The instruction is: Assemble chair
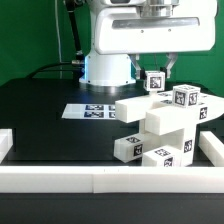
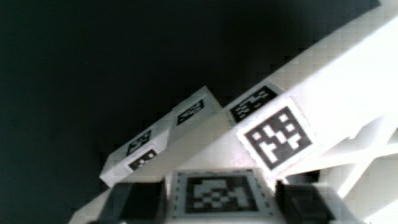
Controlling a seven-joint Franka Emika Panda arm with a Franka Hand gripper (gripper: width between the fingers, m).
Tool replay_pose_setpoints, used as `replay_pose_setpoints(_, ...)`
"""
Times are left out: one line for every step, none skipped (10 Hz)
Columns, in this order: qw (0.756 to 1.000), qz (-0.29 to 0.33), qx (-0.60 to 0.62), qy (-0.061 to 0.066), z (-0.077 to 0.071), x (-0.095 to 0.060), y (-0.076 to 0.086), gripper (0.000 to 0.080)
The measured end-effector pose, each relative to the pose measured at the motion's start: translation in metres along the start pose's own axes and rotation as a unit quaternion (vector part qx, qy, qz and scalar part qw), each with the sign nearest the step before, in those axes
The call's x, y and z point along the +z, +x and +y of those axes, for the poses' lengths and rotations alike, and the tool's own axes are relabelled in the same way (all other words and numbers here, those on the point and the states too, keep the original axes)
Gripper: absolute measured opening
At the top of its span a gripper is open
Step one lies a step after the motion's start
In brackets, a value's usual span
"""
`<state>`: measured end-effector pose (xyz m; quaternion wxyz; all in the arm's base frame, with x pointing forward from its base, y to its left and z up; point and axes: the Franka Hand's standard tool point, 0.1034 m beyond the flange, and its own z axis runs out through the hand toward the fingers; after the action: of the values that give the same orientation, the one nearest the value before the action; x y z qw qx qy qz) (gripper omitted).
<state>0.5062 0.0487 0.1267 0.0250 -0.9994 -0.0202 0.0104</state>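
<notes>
A small tagged block [image 1: 155,81] is gripped between the two fingers of the gripper [image 1: 158,68], whose jaws are part closed on its sides; in the wrist view the block [image 2: 217,192] is seen between the dark fingers [image 2: 128,203]. The block is held at the top of the half-built chair [image 1: 160,125], apparently touching it, though contact cannot be confirmed. The chair stands on the black table [image 1: 50,125], beside the marker board [image 1: 92,111], just behind the front rail [image 1: 110,181].

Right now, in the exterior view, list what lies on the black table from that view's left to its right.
Left border rail → marker board → stacked chair parts, with the fingers holding a tagged piece above them → right border rail.
</notes>
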Motion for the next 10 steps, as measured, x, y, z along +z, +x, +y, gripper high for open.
replay_pose_setpoints(1.000,-0.001,0.000,-0.001,0.0004,0.0016,-0.0004,0.0290)
replay_pose_setpoints(1.000,-0.002,0.000,-0.002,0.0011,0.0036,-0.0006,0.0290)
replay_pose_setpoints(1.000,-0.004,0.000,-0.002,0.0015,0.0058,-0.0012,0.0290)
replay_pose_setpoints(1.000,-0.005,0.000,-0.003,0.0016,0.0069,-0.0016,0.0290)
replay_pose_setpoints(1.000,-0.004,0.000,-0.003,0.0017,0.0069,-0.0015,0.0290)
replay_pose_setpoints(1.000,-0.004,0.000,-0.003,0.0018,0.0069,-0.0015,0.0290)
replay_pose_setpoints(1.000,-0.004,-0.001,-0.003,0.0022,0.0069,-0.0013,0.0290)
replay_pose_setpoints(1.000,-0.004,-0.001,-0.003,0.0022,0.0069,-0.0013,0.0290)
replay_pose_setpoints(1.000,-0.004,-0.001,-0.003,0.0022,0.0069,-0.0013,0.0290)
replay_pose_setpoints(1.000,-0.004,-0.001,-0.003,0.0022,0.0069,-0.0013,0.0290)
